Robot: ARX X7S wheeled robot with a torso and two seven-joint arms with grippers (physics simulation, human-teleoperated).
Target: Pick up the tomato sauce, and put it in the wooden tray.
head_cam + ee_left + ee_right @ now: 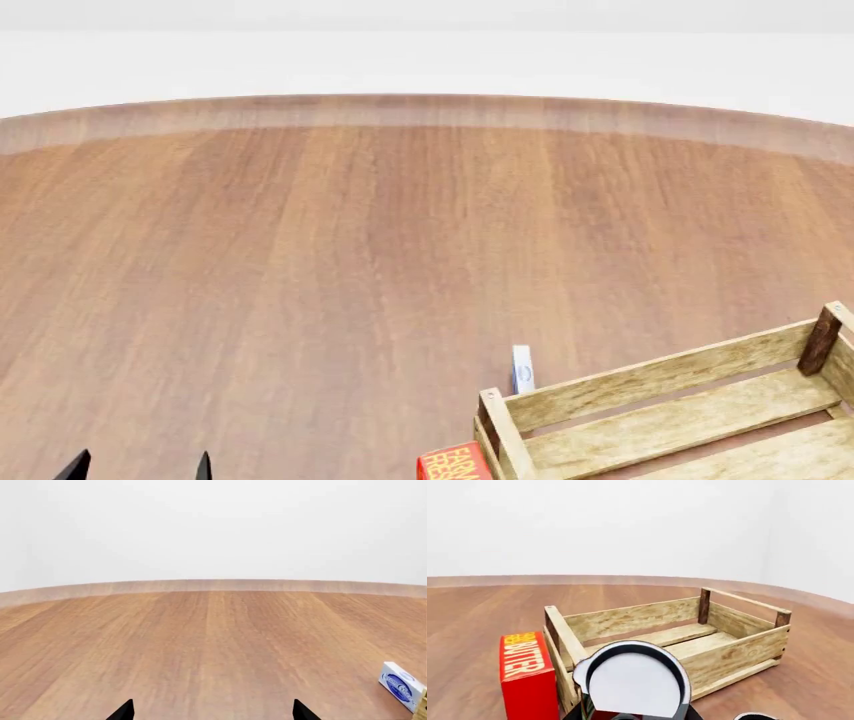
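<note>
The tomato sauce [634,680] fills the near part of the right wrist view: a can with a pale silver top, and a sliver of green and red label at its lower edge. My right gripper [634,714] is shut on it, dark fingers [697,713] showing on both sides. Just beyond the can stands the wooden tray [740,652], a slatted light-wood crate with nothing visible inside, also seen at the lower right of the head view [667,375]. My left gripper [213,711] is open over bare wood, far left of the tray [139,467]. The head view shows neither the right gripper nor the can.
A red butter box [527,672] stands upright against the tray's near left end [454,466]. A small white-and-blue box [522,368] stands on the table by the tray's far left corner [402,685]. The brown wooden table [334,250] stretches away to a curved far edge.
</note>
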